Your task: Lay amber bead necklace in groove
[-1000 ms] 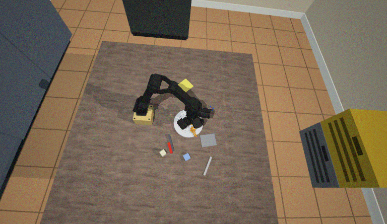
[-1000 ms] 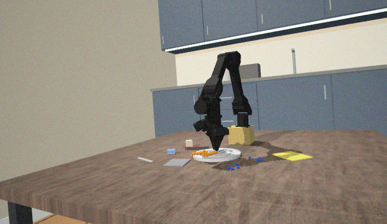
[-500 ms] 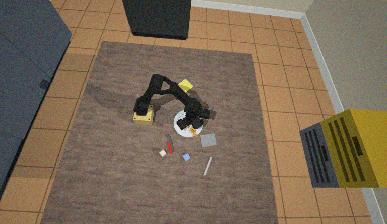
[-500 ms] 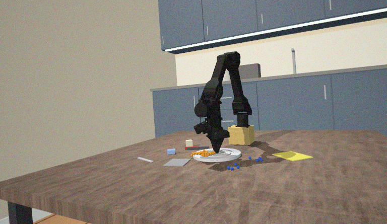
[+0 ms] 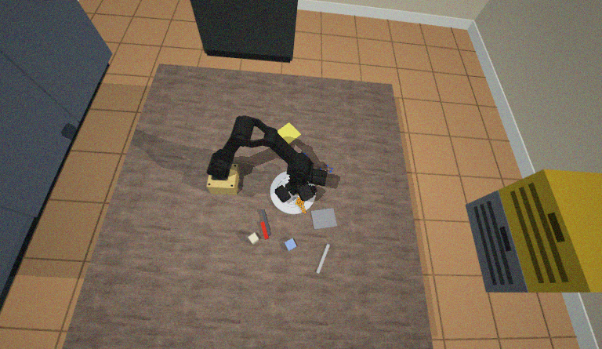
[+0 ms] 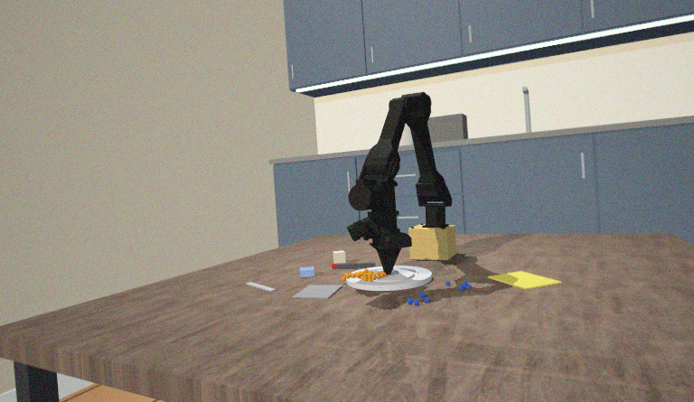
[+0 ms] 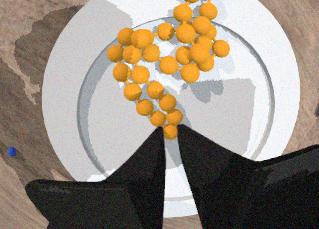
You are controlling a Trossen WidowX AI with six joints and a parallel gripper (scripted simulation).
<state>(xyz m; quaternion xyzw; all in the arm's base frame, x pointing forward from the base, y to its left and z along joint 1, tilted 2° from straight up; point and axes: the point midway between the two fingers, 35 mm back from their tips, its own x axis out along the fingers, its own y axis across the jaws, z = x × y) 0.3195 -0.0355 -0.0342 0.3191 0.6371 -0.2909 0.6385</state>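
And there it is, the jaws clenched on the near end of the amber bead necklace, its bunched length running ahead of the fingertips in the wrist view, across the round bead board and over the far rim!

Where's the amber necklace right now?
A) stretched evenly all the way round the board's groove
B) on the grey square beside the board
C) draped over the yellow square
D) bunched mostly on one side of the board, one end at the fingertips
D: the amber bead necklace lies bunched to one side of the round bead board, its near end at the gripper's fingertips.
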